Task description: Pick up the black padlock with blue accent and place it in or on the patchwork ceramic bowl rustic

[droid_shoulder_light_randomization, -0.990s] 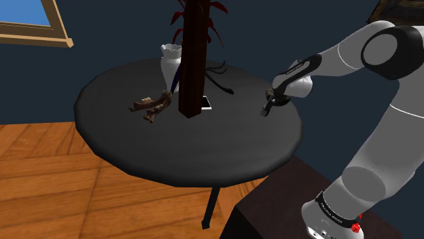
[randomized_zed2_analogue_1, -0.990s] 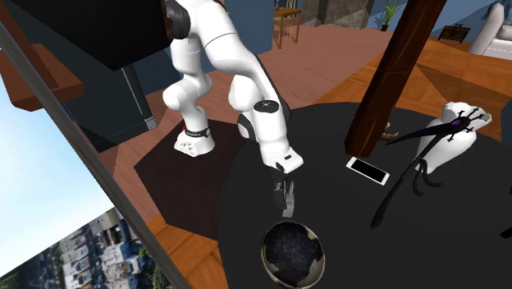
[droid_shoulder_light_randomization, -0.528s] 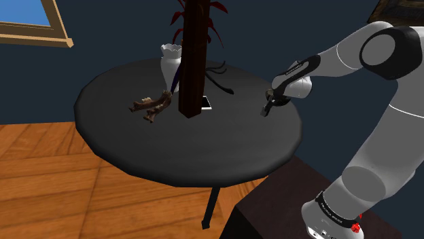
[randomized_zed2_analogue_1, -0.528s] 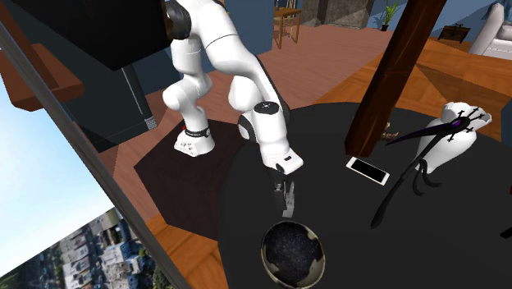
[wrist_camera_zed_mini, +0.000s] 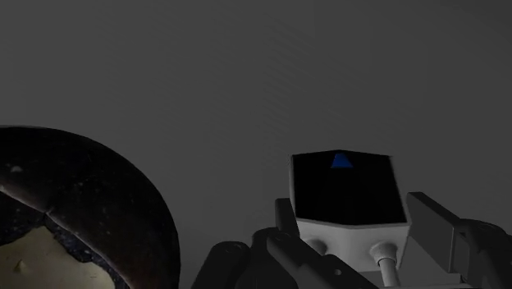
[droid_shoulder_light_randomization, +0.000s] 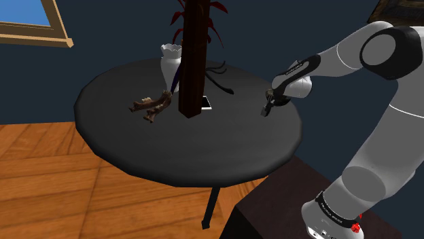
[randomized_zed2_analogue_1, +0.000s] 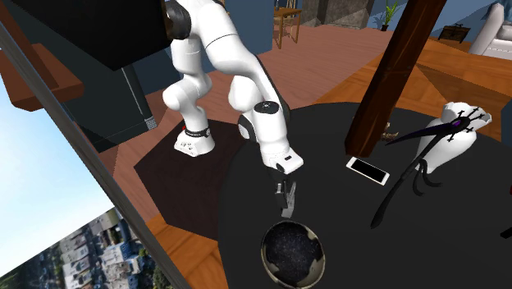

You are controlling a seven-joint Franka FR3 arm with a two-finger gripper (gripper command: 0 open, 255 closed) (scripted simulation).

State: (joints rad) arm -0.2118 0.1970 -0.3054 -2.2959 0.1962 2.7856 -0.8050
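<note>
Pincer (randomized_zed2_analogue_1: pixel 286 199) on the end of the white arm (droid_shoulder_light_randomization: pixel 380 136), tips pointing down at the round dark tabletop (droid_shoulder_light_randomization: pixel 204 149), out past the stand (droid_shoulder_light_randomization: pixel 272 217).

Pincer is pinching the padlock (wrist_camera_zed_mini: pixel 349 190). From the wrist we see its 2 fingers (wrist_camera_zed_mini: pixel 435 230) hugging the lock body, 1 on each side. Padlock: black face with 1 small blue triangle near its far edge, pale grey base, and a pale shackle running back toward the hand. From the second exterior view the lock reads as a small grey-and-dark block between the fingers. We cannot tell whether it clears the tabletop or rests on it.

Bowl (randomized_zed2_analogue_1: pixel 292 253) on the tabletop just beyond the pincer tips, on the side away from the arm's base. Near, but not under the padlock. Dark speckled inside, paler rim. From the wrist we note 1 cream patch and a seam line in its wall, and the bowl lies off to one side of the held padlock, with bare tabletop between them.

Other things, all farther from the pincer than the bowl:
- 1 phone (randomized_zed2_analogue_1: pixel 367 170), flat, dark screen up, near the foot of the trunk.
- 1 dark red-brown trunk (randomized_zed2_analogue_1: pixel 386 90), rising from the tabletop.
- 1 white vase (randomized_zed2_analogue_1: pixel 443 152) with dark stems, beyond the phone.
- 1 small brown object (droid_shoulder_light_randomization: pixel 151 106), well apart, on the far side of the trunk from the pincer. We cannot make out its kind.
</note>
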